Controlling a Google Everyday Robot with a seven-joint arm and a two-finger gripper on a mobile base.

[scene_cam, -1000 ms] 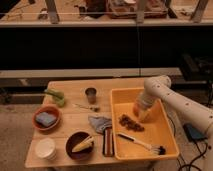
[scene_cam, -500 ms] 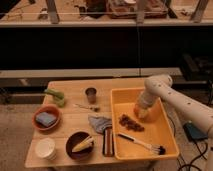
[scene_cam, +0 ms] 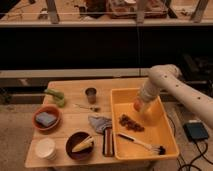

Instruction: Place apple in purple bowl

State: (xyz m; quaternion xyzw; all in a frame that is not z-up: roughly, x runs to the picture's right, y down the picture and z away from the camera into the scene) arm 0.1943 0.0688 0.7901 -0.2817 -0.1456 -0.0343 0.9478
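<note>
Looking over the feed from my end, I have the white arm (scene_cam: 176,88) reaching in from the right and bending down over the yellow tray (scene_cam: 161,129), which sits on the right half of the wooden table (scene_cam: 72,116). The gripper (scene_cam: 141,106) hangs inside the tray's far half, pointing down. The apple (scene_cam: 136,105) shows as a small orange-red ball right at the gripper's left side, touching it. The gripper is clamped on the fruit, though its tip blends into the tray's colour.

Just in front of the gripper, on the tray floor, lies a dark clump of grapes (scene_cam: 131,123). Nearer the tray's front edge a brush (scene_cam: 143,144) lies slanted, bristles toward the right.

The purple bowl (scene_cam: 72,152) stands well apart from the apple, on the table's front edge left of the tray, with 1 pale yellow item (scene_cam: 83,145) resting in it. A dark reddish bar (scene_cam: 108,141) lies between this bowl and the tray wall. Left of the bowl is a white cup (scene_cam: 45,148). Behind that sits an orange bowl (scene_cam: 55,111) holding a blue sponge (scene_cam: 46,119). A grey cloth (scene_cam: 99,123) is crumpled near the table's middle, a small metal cup (scene_cam: 91,94) stands further back, and a green object (scene_cam: 56,97) lies at the back left.
</note>
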